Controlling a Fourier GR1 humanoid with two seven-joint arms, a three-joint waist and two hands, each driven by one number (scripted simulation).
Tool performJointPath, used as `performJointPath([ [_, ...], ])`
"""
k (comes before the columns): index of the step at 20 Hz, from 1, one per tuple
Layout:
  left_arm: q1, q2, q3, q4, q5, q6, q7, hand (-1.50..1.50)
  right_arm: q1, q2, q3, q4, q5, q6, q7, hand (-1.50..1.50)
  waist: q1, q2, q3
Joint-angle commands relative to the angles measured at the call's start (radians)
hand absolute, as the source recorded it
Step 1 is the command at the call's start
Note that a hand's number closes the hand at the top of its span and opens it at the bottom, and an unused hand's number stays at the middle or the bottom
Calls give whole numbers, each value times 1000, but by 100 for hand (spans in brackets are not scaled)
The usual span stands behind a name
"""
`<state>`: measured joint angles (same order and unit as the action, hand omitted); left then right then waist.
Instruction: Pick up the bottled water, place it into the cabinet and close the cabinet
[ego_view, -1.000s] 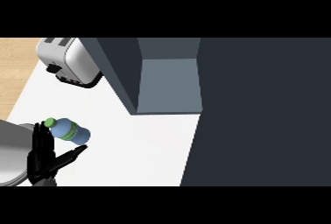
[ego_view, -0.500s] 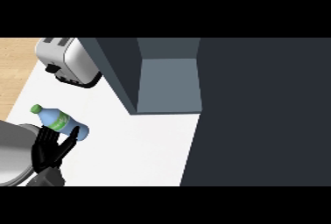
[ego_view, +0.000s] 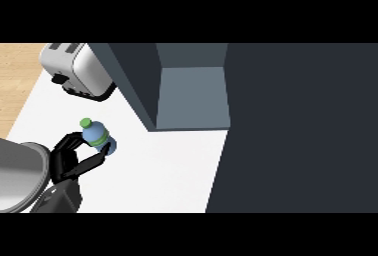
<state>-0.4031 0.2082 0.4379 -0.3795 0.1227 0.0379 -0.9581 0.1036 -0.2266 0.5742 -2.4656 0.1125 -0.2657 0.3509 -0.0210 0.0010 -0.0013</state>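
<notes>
Much of the scene is being cut off or covered. The dark cabinet door (ego_view: 295, 125) is filling the whole right side of the view and hiding the counter (ego_view: 170, 170) beneath it, so the counter's right edge cannot be made out. The cabinet (ego_view: 192, 95) is standing open at the far edge of the counter, showing a grey-blue inner floor, while its upper part is running out of view. The toaster (ego_view: 77, 70) is sitting at the far left corner of the counter, its top cropped by the view's edge. A grey rounded forearm (ego_view: 18, 175) is coming in at the lower left and is only partly showing. Only one robot hand is appearing; the left robot hand (ego_view: 70, 160) is showing near the counter's left edge, and the right one is nowhere in view.

The left robot hand is grasping the bottled water (ego_view: 96, 137): its black fingers (ego_view: 68, 141) are curling round the bottle's left side and the thumb is crossing under its lower end, hiding the base. The bottled water is lying tilted near the left edge of the counter, green cap pointing toward the far left, well apart from the cabinet opening. Whether the bottle is touching the counter cannot be told.
</notes>
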Motion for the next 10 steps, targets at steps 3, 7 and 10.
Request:
performJointPath([
  [3, -59, -62, -143, -24, -129, 18, -50, 150, 13, -38, -25, -108, 24, 2, 57, -150, -5, -3, 1],
  [7, -101, -153, -270, -54, -224, -19, -53, 150, 0, -20, 7, -77, 31, -12, 37, -150, -2, -7, 1],
  [10, -134, -204, -273, -72, -198, -58, -35, 150, 9, -19, 4, -109, 25, -32, 82, -150, 1, -3, 0],
])
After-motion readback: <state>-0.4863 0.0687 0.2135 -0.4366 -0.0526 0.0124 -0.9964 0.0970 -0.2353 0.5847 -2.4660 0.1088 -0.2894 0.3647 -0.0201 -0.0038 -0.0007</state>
